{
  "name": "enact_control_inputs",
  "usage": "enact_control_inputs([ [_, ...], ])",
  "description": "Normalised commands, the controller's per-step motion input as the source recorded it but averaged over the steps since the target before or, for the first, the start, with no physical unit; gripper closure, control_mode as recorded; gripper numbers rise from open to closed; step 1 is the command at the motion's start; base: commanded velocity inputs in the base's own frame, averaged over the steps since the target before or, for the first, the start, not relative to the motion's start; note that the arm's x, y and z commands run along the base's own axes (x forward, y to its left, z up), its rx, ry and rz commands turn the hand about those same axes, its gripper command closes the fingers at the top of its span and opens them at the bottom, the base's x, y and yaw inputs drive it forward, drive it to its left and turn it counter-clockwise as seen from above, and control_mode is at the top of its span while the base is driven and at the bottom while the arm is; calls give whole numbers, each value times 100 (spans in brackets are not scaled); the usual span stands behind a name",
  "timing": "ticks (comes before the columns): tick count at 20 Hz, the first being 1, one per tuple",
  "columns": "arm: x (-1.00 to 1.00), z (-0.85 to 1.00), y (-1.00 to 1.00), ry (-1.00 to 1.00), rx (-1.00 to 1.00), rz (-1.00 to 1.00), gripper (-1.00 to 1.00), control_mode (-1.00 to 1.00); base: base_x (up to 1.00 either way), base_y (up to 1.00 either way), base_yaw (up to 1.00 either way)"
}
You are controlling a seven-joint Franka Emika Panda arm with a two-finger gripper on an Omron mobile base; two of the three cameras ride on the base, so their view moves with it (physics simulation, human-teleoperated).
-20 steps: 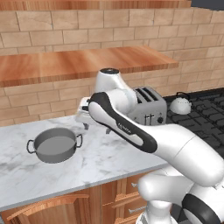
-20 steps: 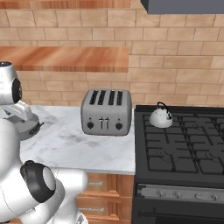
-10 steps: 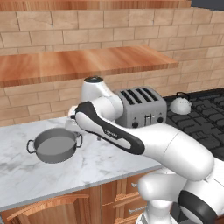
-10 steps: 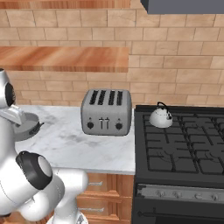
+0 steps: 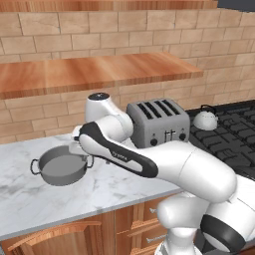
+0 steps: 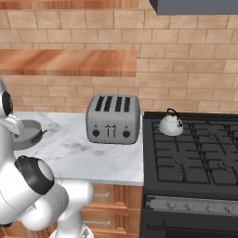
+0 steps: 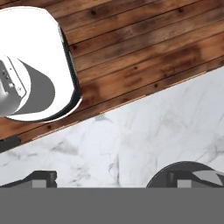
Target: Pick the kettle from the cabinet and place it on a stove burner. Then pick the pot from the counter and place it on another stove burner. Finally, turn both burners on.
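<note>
The shallow grey pot [image 5: 61,168] sits on the white marble counter [image 5: 30,204], left of the toaster; my arm partly hides the pot [image 6: 27,134] in the right base view. The arm bends down so that the hand hangs just above the pot's right rim and loop handle. My gripper [image 7: 111,180] is open, its fingertips [image 7: 36,178] wide apart with only marble between them. A dark rounded rim [image 7: 162,175] shows at the bottom right of the hand view. The silver kettle [image 5: 205,120] stands on the back-left stove burner [image 6: 173,135]. The wooden cabinet shelf [image 5: 99,72] is bare.
A boxy grey four-slot toaster [image 5: 158,122] stands on the counter between the pot and the black cooktop [image 6: 200,158]. Wooden cabinet fronts [image 5: 74,236] run under the counter. A dark hood [image 6: 195,6] hangs over the stove.
My arm has swung left and down from beside the toaster to the pot's right rim. The gripper stayed open. Kettle, pot and toaster have not moved.
</note>
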Motion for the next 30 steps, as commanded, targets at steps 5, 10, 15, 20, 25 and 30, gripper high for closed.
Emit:
enact_control_inputs([
  [5, 5, -11, 1, 0, 0, -1, -100, -100, 0, 0, 0],
  [10, 11, -18, 0, 0, 0, -3, -100, -100, 0, 0, 0],
  [15, 19, -24, 2, 0, 0, -5, -100, -100, 0, 0, 0],
  [20, 20, -25, 11, 0, 0, -6, -100, -100, 0, 0, 0],
  [25, 14, -22, 17, 0, 0, -5, -100, -100, 0, 0, 0],
  [30, 13, -20, 16, 1, 0, -5, -100, -100, 0, 0, 0],
])
